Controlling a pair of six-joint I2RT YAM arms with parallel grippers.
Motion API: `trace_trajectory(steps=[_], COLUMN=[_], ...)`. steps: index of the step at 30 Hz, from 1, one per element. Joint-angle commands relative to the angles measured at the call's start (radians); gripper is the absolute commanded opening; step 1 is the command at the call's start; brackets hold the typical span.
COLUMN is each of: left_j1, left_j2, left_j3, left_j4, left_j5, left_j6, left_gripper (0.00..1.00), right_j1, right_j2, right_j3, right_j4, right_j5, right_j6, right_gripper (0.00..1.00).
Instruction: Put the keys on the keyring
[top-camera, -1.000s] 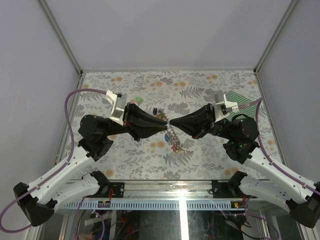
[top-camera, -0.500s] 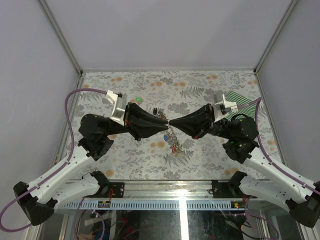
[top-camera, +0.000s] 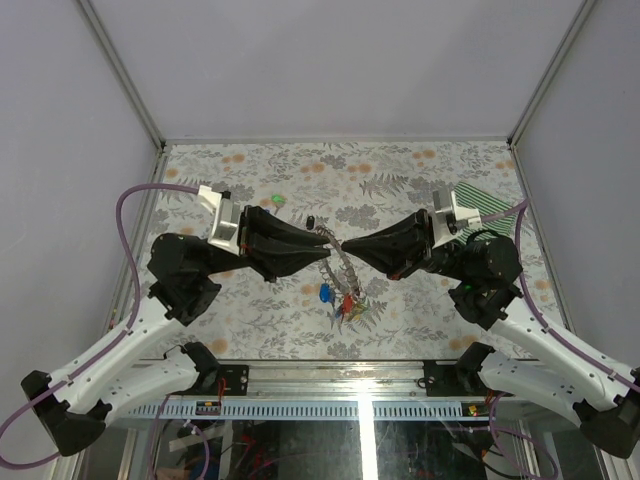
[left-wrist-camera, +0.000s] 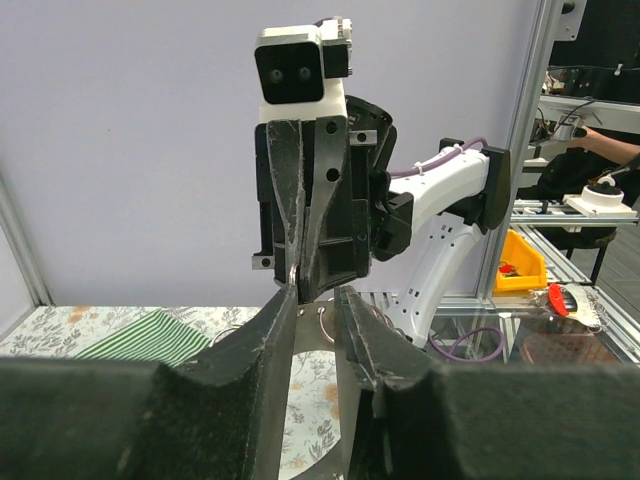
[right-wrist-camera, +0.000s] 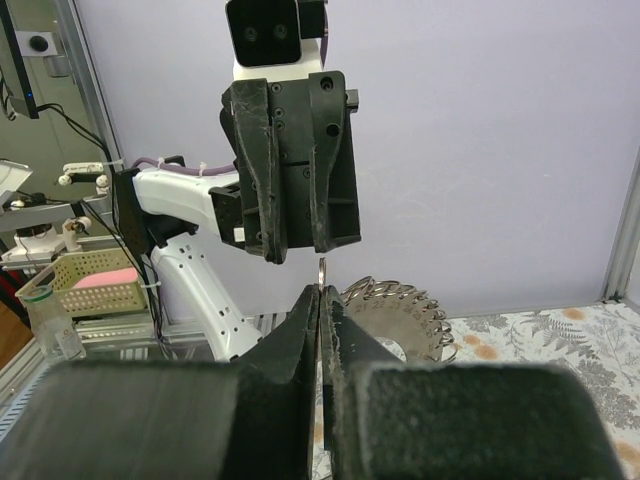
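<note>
The keyring (top-camera: 347, 272) hangs in the air between the two arms, over the middle of the table. Several keys (top-camera: 345, 300) with blue, red and yellow heads dangle from its lower edge. My right gripper (top-camera: 344, 246) is shut on the ring's top edge; in the right wrist view a thin metal rim sticks up between its fingertips (right-wrist-camera: 321, 290), and the grey keyring (right-wrist-camera: 400, 310) with its small wire loops shows just behind. My left gripper (top-camera: 328, 243) faces it tip to tip, fingers slightly apart (left-wrist-camera: 315, 288). A wire loop (left-wrist-camera: 327, 320) sits unpinched in the gap.
A green striped cloth (top-camera: 487, 200) lies at the back right of the flowered table (top-camera: 400, 170). A small green piece (top-camera: 275, 200) and a small dark piece (top-camera: 311, 220) lie on the table behind the left gripper. Frame posts and walls close in the sides.
The left arm has drawn back a little to the left and its fingers have parted slightly. The ring has swung, and the keys now hang lower and further left.
</note>
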Motion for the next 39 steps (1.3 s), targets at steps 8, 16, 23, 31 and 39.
trace_trajectory(steps=[8, 16, 23, 31, 39], left_j1=[-0.010, -0.014, -0.019, -0.025, -0.029], left_j2=[0.028, 0.036, 0.049, 0.053, 0.065], left_j3=[0.018, 0.014, 0.019, 0.025, 0.043], left_j4=[0.011, 0.001, -0.007, -0.020, -0.039], left_j5=[0.008, -0.007, -0.007, -0.009, 0.004], left_j6=[0.004, 0.012, 0.015, 0.022, 0.023], left_gripper=[0.24, 0.24, 0.24, 0.19, 0.00], right_j1=[0.006, 0.006, 0.007, 0.008, 0.007], right_j2=[-0.021, -0.017, -0.009, -0.010, -0.006], right_j3=[0.028, 0.029, 0.032, 0.031, 0.036], right_j4=[0.094, 0.100, 0.106, 0.108, 0.091], right_j5=[0.008, -0.004, -0.012, -0.014, -0.020], right_j6=[-0.014, -0.007, -0.003, -0.001, -0.009], right_gripper=[0.00, 0.00, 0.00, 0.00, 0.00])
